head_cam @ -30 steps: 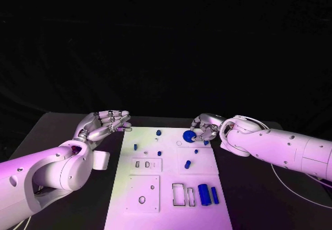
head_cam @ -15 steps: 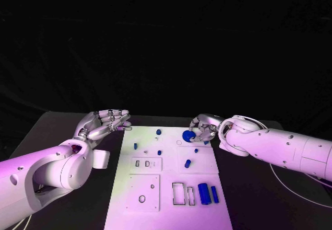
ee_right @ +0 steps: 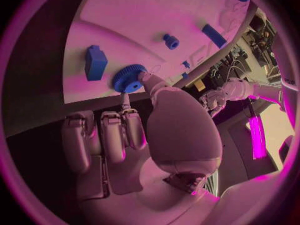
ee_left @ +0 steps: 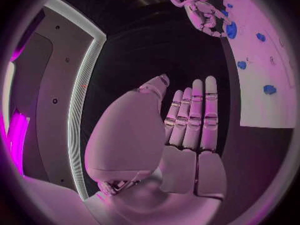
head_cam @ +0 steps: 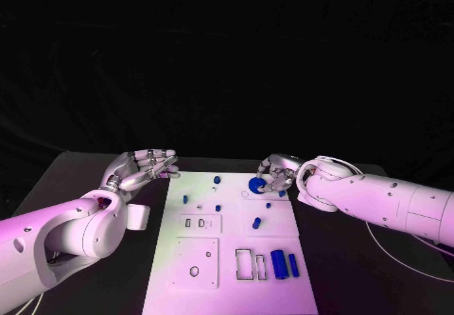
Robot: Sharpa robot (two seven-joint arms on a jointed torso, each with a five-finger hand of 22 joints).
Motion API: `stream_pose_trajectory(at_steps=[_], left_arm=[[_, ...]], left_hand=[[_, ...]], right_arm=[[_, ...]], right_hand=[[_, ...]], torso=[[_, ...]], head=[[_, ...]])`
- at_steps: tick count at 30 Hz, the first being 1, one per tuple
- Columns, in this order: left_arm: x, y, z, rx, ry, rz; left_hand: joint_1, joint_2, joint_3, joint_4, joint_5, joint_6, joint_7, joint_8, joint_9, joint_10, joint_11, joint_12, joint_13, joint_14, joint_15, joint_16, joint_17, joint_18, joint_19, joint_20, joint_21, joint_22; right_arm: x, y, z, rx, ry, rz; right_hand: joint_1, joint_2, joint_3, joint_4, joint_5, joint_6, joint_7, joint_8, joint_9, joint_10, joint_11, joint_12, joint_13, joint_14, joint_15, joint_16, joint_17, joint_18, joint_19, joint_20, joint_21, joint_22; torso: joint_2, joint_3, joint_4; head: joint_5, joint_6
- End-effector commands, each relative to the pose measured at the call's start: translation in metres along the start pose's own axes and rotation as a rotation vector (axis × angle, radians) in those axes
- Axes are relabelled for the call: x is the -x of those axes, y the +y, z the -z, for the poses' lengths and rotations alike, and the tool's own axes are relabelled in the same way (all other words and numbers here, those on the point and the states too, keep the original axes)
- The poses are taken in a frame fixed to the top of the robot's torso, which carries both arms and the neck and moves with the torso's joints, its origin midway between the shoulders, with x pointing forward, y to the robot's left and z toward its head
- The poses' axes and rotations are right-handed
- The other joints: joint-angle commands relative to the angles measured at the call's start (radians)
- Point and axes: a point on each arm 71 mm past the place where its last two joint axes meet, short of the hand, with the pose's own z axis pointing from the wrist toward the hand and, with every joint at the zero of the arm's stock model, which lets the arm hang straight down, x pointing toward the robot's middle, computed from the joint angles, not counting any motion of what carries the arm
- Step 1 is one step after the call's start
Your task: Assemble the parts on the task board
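Note:
The white task board lies in the middle of the black table. At its far right corner my right hand pinches a round blue gear just over the board. In the right wrist view the thumb and a fingertip touch the gear, with a blue block and a small peg beside it. My left hand hovers off the board's far left corner, palm turned down and in. It holds nothing, and its fingers lie straight side by side.
Several small blue parts stand on the board: one at the far edge, one at the left, one in the middle. Two blue cylinders lie near the front right beside rectangular slots. Bare black table flanks the board.
My right hand has edged slightly left and away along the board's far edge, still on the gear. The left hand has stayed put.

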Motion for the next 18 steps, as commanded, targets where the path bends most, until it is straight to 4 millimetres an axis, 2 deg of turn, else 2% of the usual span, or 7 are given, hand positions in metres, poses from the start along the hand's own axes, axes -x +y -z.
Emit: stream_pose_trajectory(at_steps=[1,2,5,11,16,17,18], left_arm=[[-0.003,-0.001,-0.001,-0.003,0.018,0.012],[-0.003,-0.001,-0.001,-0.002,0.018,0.012],[-0.003,-0.001,-0.001,-0.001,0.019,0.012],[-0.002,-0.001,-0.001,0.001,0.018,0.012],[-0.002,-0.001,-0.001,0.003,0.018,0.012],[-0.002,-0.001,-0.001,0.003,0.019,0.012],[-0.002,-0.001,-0.001,0.003,0.019,0.012]], left_hand=[[0.007,0.000,0.001,-0.003,-0.004,-0.001,0.001,-0.004,-0.001,0.004,0.002,-0.006,0.001,-0.002,-0.002,-0.003,0.001,0.009,-0.002,-0.004,0.004,0.001],[0.007,0.000,0.001,-0.003,-0.004,-0.001,0.001,-0.004,-0.001,0.004,0.002,-0.006,0.001,-0.002,-0.002,-0.003,0.001,0.009,-0.002,-0.004,0.004,0.001],[0.007,0.000,0.001,-0.004,-0.004,-0.002,0.001,-0.004,-0.001,0.004,0.002,-0.006,0.001,-0.002,-0.002,-0.003,0.002,0.009,-0.002,-0.004,0.004,0.002],[0.007,0.000,0.001,-0.004,-0.004,-0.002,0.001,-0.004,-0.001,0.004,0.002,-0.006,0.001,-0.002,-0.002,-0.003,0.002,0.009,-0.002,-0.004,0.004,0.002],[0.007,0.000,0.001,-0.004,-0.004,-0.002,0.001,-0.005,-0.001,0.004,0.002,-0.007,0.001,-0.002,-0.002,-0.003,0.002,0.009,-0.002,-0.004,0.005,0.002],[0.007,0.000,0.001,-0.004,-0.004,-0.002,0.001,-0.005,-0.001,0.004,0.002,-0.007,0.001,-0.002,-0.002,-0.003,0.002,0.009,-0.002,-0.004,0.005,0.002],[0.007,0.000,0.001,-0.004,-0.004,-0.002,0.001,-0.005,-0.001,0.004,0.002,-0.007,0.001,-0.002,-0.002,-0.003,0.002,0.009,-0.002,-0.004,0.005,0.002]], right_arm=[[-0.005,0.001,-0.001,-0.007,0.018,0.013],[-0.006,0.002,-0.001,-0.008,0.018,0.015],[-0.007,0.003,-0.001,-0.010,0.018,0.031],[-0.007,0.005,0.000,0.007,-0.014,0.085],[-0.005,0.011,0.002,0.040,-0.077,0.110],[-0.005,0.013,0.002,0.049,-0.094,0.113],[-0.005,0.016,0.003,0.057,-0.108,0.115]], right_hand=[[-0.006,0.003,0.001,0.008,-0.004,0.015,0.001,0.009,0.001,0.010,-0.003,0.006,0.130,0.087,0.005,0.007,0.175,-0.018,0.093,0.009,0.009,0.248],[-0.005,0.004,0.002,0.009,-0.005,0.021,0.000,0.012,0.002,0.013,-0.004,0.009,0.133,0.087,0.004,0.007,0.176,-0.018,0.094,0.008,0.009,0.249],[0.009,0.014,0.018,0.007,-0.048,0.060,-0.011,0.035,0.008,0.028,-0.013,0.026,0.153,0.089,-0.003,0.010,0.184,-0.022,0.105,0.004,0.019,0.263],[0.050,0.029,0.070,-0.016,-0.071,0.119,-0.035,0.065,0.019,0.045,-0.035,0.044,0.174,0.089,-0.021,0.011,0.188,-0.022,0.105,-0.011,0.019,0.263],[0.043,0.023,0.108,-0.019,-0.028,0.139,-0.046,0.069,0.021,0.053,-0.045,0.050,0.183,0.090,-0.031,0.012,0.191,-0.022,0.105,-0.023,0.019,0.263],[0.036,0.018,0.123,-0.019,0.003,0.142,-0.047,0.068,0.021,0.056,-0.047,0.052,0.186,0.090,-0.033,0.012,0.192,-0.022,0.105,-0.026,0.019,0.263],[0.034,0.017,0.127,-0.019,0.008,0.143,-0.048,0.068,0.021,0.057,-0.047,0.053,0.187,0.090,-0.033,0.012,0.193,-0.022,0.105,-0.026,0.019,0.263]], torso=[[0.000,0.0006,0.0000],[0.000,0.0006,-0.0002],[-0.001,0.0008,-0.0006],[-0.001,0.0003,-0.0015],[0.000,0.0011,-0.0012],[0.000,0.0012,-0.0010],[-0.001,0.0012,-0.0008]], head=[[0.001,-0.001],[0.002,-0.001],[0.004,-0.003],[0.004,-0.003],[0.004,-0.001],[0.004,0.000],[0.004,0.000]])
